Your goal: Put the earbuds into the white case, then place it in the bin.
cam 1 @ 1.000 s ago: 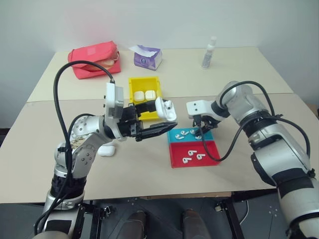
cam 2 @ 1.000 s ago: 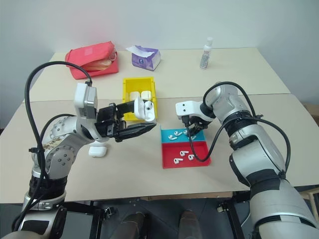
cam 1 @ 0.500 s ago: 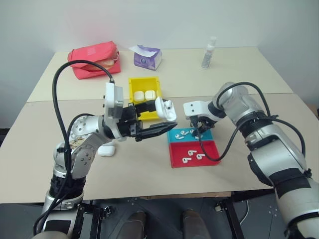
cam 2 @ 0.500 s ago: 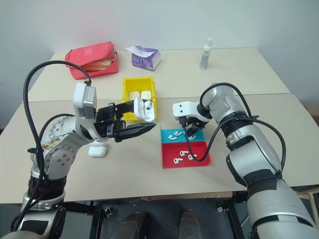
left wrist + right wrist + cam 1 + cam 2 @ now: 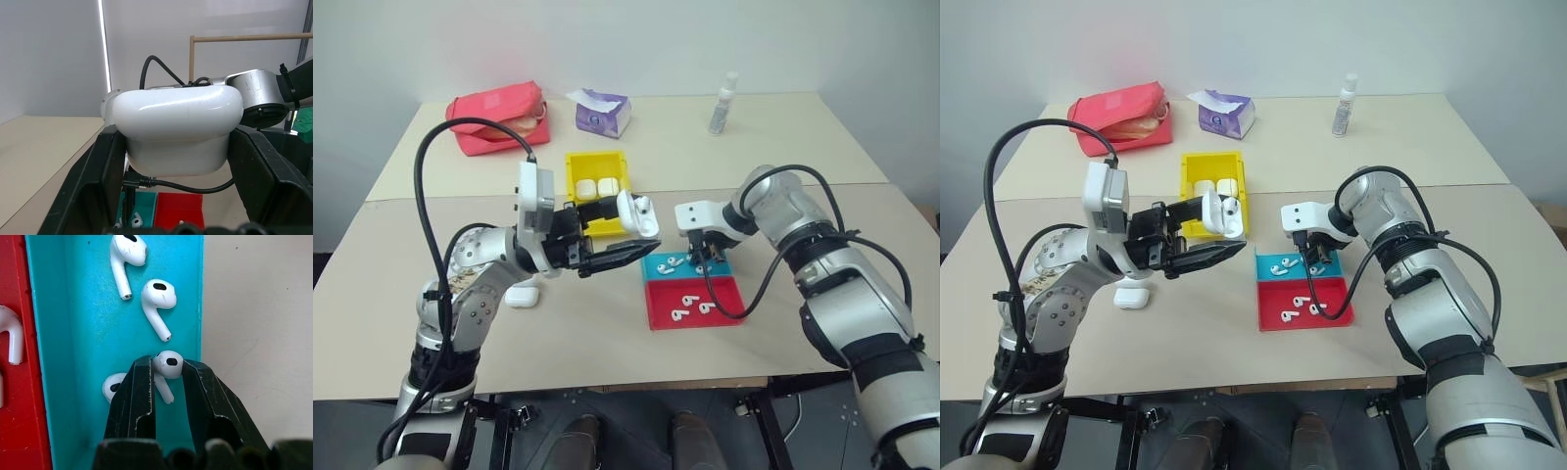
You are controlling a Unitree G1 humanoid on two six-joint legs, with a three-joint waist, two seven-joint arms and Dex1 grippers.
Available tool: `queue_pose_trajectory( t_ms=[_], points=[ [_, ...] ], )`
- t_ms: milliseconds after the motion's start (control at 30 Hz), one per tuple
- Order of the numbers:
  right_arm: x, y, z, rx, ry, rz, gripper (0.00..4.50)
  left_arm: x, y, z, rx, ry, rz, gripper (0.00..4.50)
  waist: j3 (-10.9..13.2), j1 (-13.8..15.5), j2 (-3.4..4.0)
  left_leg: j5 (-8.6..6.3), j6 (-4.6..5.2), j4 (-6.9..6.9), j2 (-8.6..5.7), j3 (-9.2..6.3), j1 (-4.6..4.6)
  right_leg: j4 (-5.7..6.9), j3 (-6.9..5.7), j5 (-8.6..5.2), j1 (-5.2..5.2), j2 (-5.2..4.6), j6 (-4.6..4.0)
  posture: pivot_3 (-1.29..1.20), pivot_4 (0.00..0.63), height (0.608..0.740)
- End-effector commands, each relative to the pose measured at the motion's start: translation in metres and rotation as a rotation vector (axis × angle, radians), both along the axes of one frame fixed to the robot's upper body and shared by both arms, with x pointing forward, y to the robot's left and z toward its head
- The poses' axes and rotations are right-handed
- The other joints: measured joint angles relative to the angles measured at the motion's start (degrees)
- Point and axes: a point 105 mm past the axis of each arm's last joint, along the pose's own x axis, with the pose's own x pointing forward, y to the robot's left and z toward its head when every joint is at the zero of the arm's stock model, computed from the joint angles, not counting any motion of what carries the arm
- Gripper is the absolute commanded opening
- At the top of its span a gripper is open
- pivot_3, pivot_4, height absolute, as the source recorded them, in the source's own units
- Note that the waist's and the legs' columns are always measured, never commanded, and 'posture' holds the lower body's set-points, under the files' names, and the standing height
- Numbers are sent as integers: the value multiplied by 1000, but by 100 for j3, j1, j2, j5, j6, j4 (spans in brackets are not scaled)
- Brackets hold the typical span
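My left gripper (image 5: pixel 640 235) is shut on the white case (image 5: pixel 637 214), held in the air with its lid open over the table's middle; its rounded body (image 5: pixel 178 129) sits between the two black fingers (image 5: pixel 98 186). My right gripper (image 5: pixel 167 374) points down into the blue tray (image 5: pixel 73 333) and is shut on one earbud (image 5: pixel 168 363) lying by the tray's wall. Two more earbuds (image 5: pixel 156 301) lie loose further along the tray, and another earbud (image 5: pixel 112 386) is half hidden behind a finger. The yellow bin (image 5: pixel 576 181) stands behind the held case with two cases in it.
A red tray (image 5: pixel 656 311) with earbuds adjoins the blue tray (image 5: pixel 655 265) on the near side. A spare white case (image 5: pixel 522 294) lies under my left arm. At the back stand a red pouch (image 5: pixel 499 117), a purple tissue pack (image 5: pixel 602 111) and a small bottle (image 5: pixel 724 103).
My right gripper's fingers have closed in around an earbud in the blue tray. The left arm and the case it holds have stayed still.
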Motion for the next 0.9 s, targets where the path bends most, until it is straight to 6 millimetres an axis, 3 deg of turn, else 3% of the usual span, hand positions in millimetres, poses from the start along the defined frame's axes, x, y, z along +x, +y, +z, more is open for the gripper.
queue_pose_trajectory(
  t_ms=[33, 267, 433, 533, 733, 900],
  points=[
    [2, -3, 17, 77, -21, -38, 637, -5, 2, 9, -12, -43, -10, 2833, 0, 1, 0, 0, 0, 0, 0, 0, 0, 0, 0, 0, 0, 0, 0, 0, 150, 740],
    [-7, -13, 71, 328, -77, -121, 637, -2, -3, 11, -12, -47, -46, 2833, 1, 15, 0, 0, 0, -1, -1, -1, -6, -1, -2, 0, -3, -1, 0, 0, 150, 740],
    [-44, -16, 136, 806, -206, -147, 637, 0, -5, 10, 9, -34, -88, 2833, 1, 47, 0, 0, 1, 3, -1, -7, -15, 1, -7, 0, -3, -2, 0, 0, 150, 740],
    [-76, -20, 157, 1047, -196, -135, 637, 2, -4, 11, 13, -36, -98, 2833, 1, 61, 0, -1, 1, 4, -2, -8, -18, 12, -7, 0, -4, -3, 0, 0, 150, 740],
    [-128, -14, 179, 1400, -51, -109, 637, 12, -10, 13, 10, -30, -112, 2833, 0, 69, 0, -2, 3, 12, -1, -9, -11, 44, -3, 0, 2, -3, -1, 0, 150, 740],
    [-147, 17, 170, 1484, 47, -89, 637, 17, -17, 15, 1, -23, -131, 2833, -1, 55, 2, -2, 3, 9, 1, -7, -3, 51, 2, 0, 2, -1, -1, 0, 150, 740]
  ],
)
